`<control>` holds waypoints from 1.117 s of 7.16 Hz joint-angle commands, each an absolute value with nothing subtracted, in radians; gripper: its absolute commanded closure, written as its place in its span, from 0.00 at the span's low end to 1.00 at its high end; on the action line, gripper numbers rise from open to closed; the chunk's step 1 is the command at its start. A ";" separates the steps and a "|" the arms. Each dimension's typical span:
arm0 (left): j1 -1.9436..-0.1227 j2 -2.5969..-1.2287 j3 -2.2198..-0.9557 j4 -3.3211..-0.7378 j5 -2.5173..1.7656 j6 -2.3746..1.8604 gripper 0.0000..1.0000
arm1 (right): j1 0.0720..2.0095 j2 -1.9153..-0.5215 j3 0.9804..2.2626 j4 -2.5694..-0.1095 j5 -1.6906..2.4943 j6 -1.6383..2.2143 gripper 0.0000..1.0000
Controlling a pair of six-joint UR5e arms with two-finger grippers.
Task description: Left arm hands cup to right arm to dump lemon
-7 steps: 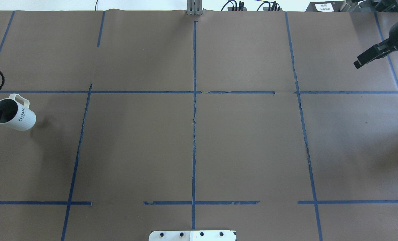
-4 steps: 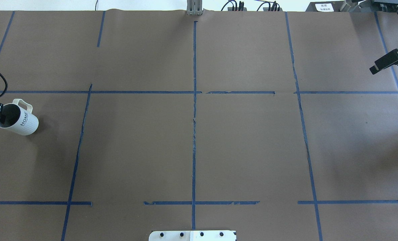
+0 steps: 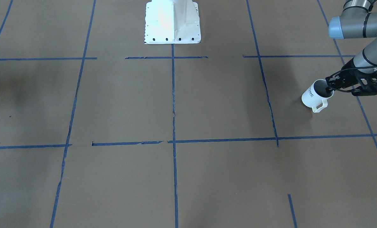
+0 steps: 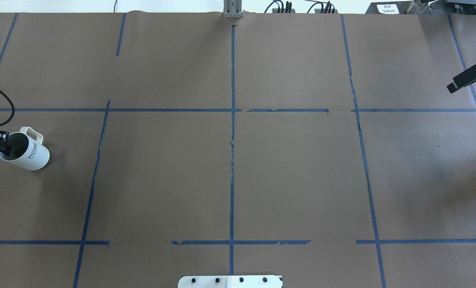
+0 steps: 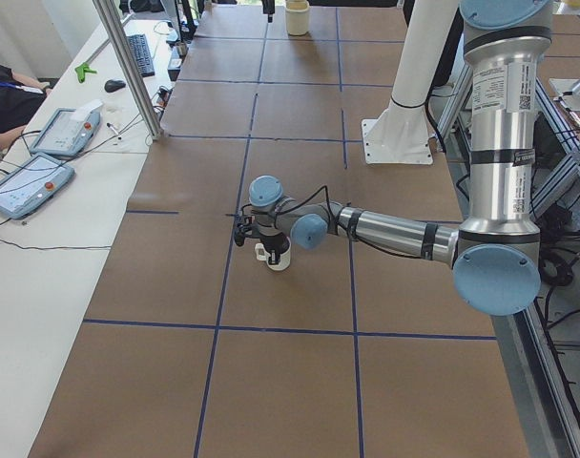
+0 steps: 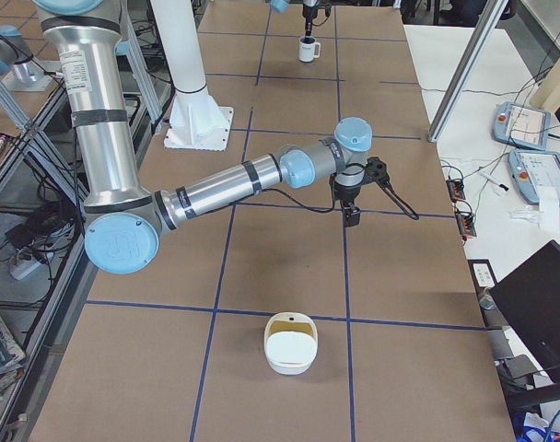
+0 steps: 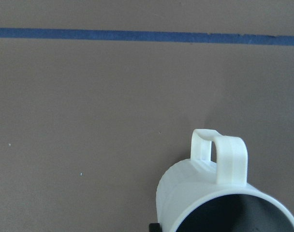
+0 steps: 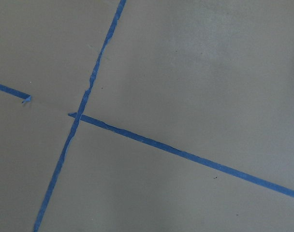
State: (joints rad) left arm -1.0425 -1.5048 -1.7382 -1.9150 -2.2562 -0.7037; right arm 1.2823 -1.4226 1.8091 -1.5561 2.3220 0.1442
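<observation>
We record the left cage-like black hand [image 3: 330,85] clenched on the rim of the small white ribbed mug lettered "HOME" [image 4: 30,154]. One finger sits inside its dark mouth. The mug is at the left end of the brown paper-covered counter [image 4: 230,160], handle away from the robot. The right slim black hand [image 4: 468,78] hangs at the right edge; we cannot tell whether it is clenched or released.

A robotics lab: tape-gridded table [image 4: 302,180], teach pendants [image 5: 25,183], aluminium posts [image 5: 128,67].

I am holding a smooth, glossy white cup [image 4: 37,158] with ribbed sides; matt brown paper [image 4: 162,172], striped with blue tape [image 4: 232,188], is lying beneath.
</observation>
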 commanded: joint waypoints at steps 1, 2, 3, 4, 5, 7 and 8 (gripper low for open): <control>-1.037 -1.505 -1.723 -1.916 -2.256 -0.703 0.52 | 1.282 -1.434 1.812 -1.554 2.321 0.144 0.00; -1.037 -1.506 -1.723 -1.914 -2.256 -0.698 0.01 | 1.282 -1.437 1.807 -1.555 2.321 0.137 0.00; -1.037 -1.503 -1.733 -1.913 -2.258 -0.689 0.00 | 1.287 -1.453 1.806 -1.557 2.321 0.115 0.00; -1.037 -1.503 -1.743 -1.913 -2.275 -0.689 0.00 | 1.298 -1.465 1.807 -1.563 2.321 0.095 0.00; -1.052 -1.505 -1.744 -1.904 -2.301 -0.613 0.00 | 1.333 -1.494 1.807 -1.566 2.324 0.060 0.00; -1.226 -1.505 -1.765 -1.704 -2.301 -0.267 0.00 | 1.423 -1.584 1.804 -1.568 2.330 -0.076 0.00; -1.321 -1.506 -1.769 -1.581 -2.302 -0.079 0.00 | 1.468 -1.635 1.805 -1.568 2.335 -0.139 0.00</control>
